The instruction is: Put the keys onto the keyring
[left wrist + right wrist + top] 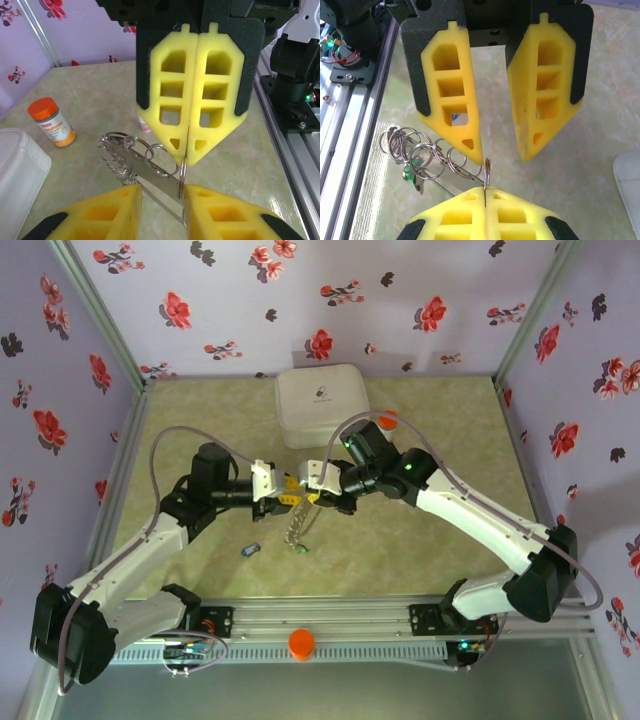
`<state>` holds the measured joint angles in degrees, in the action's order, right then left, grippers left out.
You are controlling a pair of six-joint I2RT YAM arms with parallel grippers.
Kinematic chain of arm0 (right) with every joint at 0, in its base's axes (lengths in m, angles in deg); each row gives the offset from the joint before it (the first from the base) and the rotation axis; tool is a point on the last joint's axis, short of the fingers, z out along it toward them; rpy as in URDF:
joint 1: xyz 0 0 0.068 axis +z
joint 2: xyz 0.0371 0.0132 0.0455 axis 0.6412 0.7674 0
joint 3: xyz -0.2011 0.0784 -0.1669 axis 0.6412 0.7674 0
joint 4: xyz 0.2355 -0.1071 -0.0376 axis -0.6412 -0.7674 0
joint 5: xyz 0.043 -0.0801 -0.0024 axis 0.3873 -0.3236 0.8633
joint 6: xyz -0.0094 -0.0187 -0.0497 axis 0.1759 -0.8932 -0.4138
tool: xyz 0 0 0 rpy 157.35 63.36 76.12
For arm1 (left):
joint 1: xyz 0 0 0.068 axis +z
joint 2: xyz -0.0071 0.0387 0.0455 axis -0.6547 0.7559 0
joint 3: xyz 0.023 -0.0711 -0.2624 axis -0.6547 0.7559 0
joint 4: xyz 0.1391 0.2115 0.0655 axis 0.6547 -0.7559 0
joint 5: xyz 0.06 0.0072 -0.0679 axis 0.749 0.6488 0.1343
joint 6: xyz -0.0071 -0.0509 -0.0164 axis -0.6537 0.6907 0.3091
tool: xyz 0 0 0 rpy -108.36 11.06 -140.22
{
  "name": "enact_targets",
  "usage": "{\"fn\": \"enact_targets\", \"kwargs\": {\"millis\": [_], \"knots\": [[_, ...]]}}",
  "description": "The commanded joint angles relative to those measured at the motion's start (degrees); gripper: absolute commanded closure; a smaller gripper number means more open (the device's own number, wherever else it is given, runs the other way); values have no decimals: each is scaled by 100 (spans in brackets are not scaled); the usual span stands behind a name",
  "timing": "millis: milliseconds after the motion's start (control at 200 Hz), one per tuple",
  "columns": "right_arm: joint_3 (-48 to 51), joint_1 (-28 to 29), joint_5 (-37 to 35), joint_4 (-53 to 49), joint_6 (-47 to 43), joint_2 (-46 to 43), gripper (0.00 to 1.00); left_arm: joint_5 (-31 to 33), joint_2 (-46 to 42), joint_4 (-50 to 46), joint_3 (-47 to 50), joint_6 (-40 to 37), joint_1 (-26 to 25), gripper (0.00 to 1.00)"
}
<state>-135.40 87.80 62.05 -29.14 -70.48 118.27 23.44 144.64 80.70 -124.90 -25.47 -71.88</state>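
Observation:
The keyring is a chain of thin grey metal rings hanging between the two grippers above the table. My right gripper is shut on the end ring. My left gripper faces it with its jaws apart, and that ring stands in the gap against one yellow finger. A flat metal strip runs along the rings. A key with a green tag dangles from the rings' far end. Another key with a blue head lies on the table below the left arm.
A white square case sits at the back, with an orange-capped pill bottle beside it. The aluminium rail with both arm bases runs along the near edge. Flowered walls close in the left, back and right sides.

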Motion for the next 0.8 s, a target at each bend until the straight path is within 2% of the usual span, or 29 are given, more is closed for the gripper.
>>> {"fn": "enact_targets", "kwargs": {"millis": [0,120,290,500,605,670,690,745,795], "knots": [[-285,71,-170,-140,-116,56,100,5,104,-403,-289,-315,-92,73],[-339,112,-230,-80,-55,100,100,-11,167,-646,-355,-413,-127,74],[-330,140,-249,-25,42,122,100,-36,233,-680,-359,-458,-149,87],[-297,164,-152,91,139,110,100,-27,365,-706,-461,-493,-160,89],[-243,164,-128,121,182,109,100,-29,365,-675,-478,-520,-163,100],[-150,131,-118,283,315,41,100,-27,345,-676,-470,-542,-163,100],[-96,86,-57,376,435,-3,94,-26,327,-679,-470,-550,-163,100],[147,-101,371,753,826,-174,69,-33,271,-624,-434,-535,-165,100],[523,-344,890,1255,1126,-382,64,-69,207,-457,-368,-457,-163,100]]}}
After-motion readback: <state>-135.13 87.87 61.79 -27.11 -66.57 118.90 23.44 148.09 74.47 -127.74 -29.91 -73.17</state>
